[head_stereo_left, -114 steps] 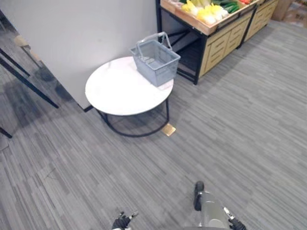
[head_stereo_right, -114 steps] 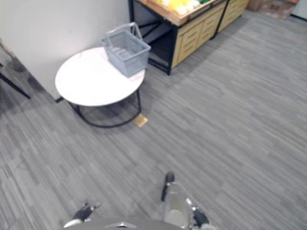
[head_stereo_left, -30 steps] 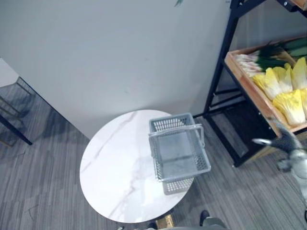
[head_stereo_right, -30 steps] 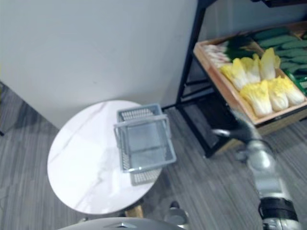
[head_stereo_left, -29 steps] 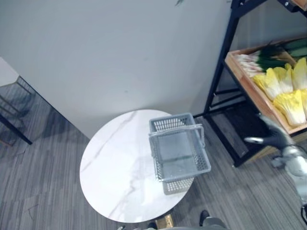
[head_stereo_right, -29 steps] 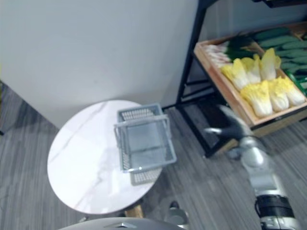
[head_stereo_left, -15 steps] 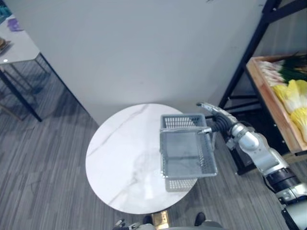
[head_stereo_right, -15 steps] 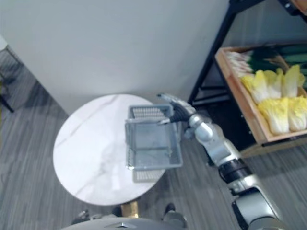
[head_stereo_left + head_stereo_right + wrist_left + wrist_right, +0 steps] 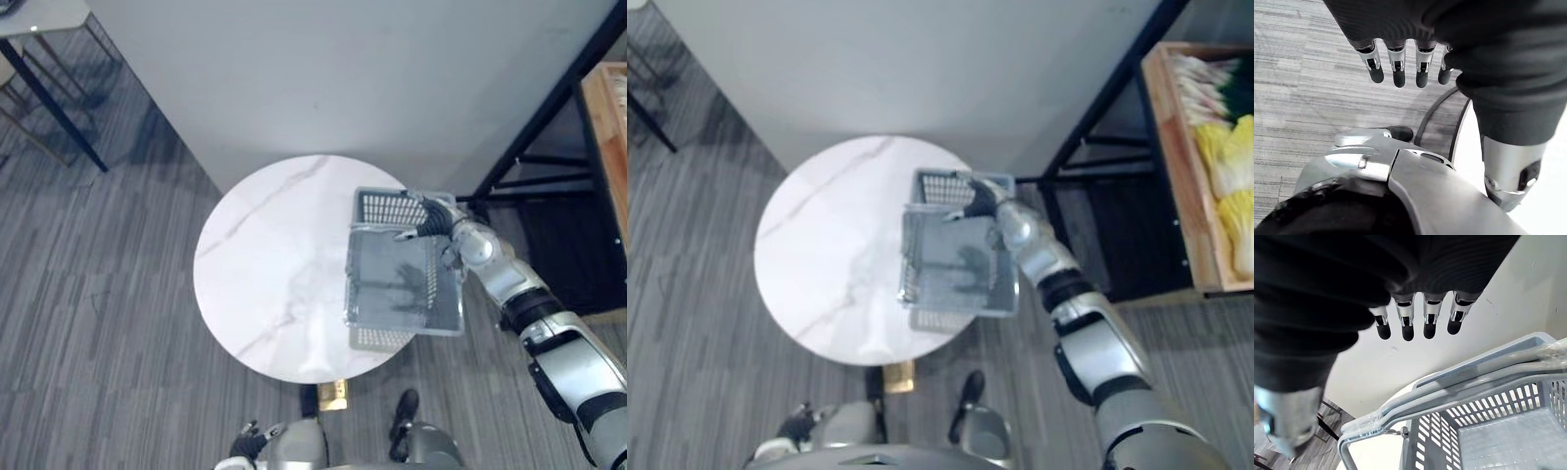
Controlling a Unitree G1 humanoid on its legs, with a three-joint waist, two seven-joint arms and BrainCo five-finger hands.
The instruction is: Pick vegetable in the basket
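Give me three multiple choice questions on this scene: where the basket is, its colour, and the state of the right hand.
1. Where does the basket stand? A) on the floor B) on the round table C) on a chair
2. What colour is the basket? A) red B) green C) grey
3. The right hand's fingers are: A) straight B) curled round a cabbage C) pinching cloth
Answers: 1 B, it sits at the table's right edge. 2 C, its mesh walls are grey. 3 A, they point straight out above the handle.
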